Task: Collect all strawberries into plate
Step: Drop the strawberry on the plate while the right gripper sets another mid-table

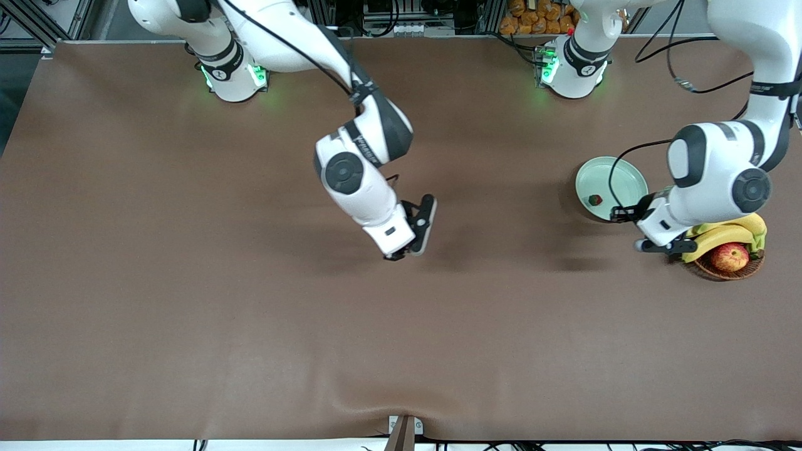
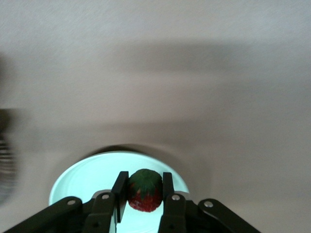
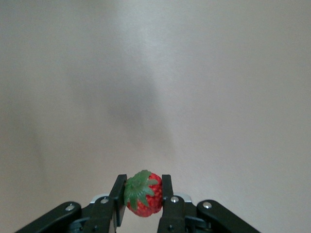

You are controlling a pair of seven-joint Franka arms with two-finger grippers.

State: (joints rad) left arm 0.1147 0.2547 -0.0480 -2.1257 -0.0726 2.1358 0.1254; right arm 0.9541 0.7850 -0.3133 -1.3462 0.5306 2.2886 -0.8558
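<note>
My right gripper (image 3: 142,199) hangs over bare table (image 1: 188,326) near the middle, its fingers clamped on a strawberry (image 3: 143,193): red, seeded skin, green leafy cap turned toward one finger, the berry seated squarely between the pads. My left gripper (image 2: 144,194) hangs over the plate (image 1: 630,178), at the edge nearest the wicker basket (image 1: 745,270), and is likewise clamped on a second strawberry (image 2: 145,190), dark cap uppermost, red body below. The plate is round, shallow, pale mint-green, and sits toward the left arm's end of the table, farther from the front camera than the basket of bananas (image 1: 730,235) and an apple (image 1: 730,256). A third strawberry (image 1: 594,200) already lies in the plate, near its rim. Procedure, as I judge it: lower the left gripper until the berry is just above the plate floor, clear of the resting berry, then part the fingers and lift straight up so that nothing rolls over the low rim. Withdraw the left arm before bringing the right arm across, since both need the same space above the plate. Carry the right berry level, with grip unchanged.
</note>
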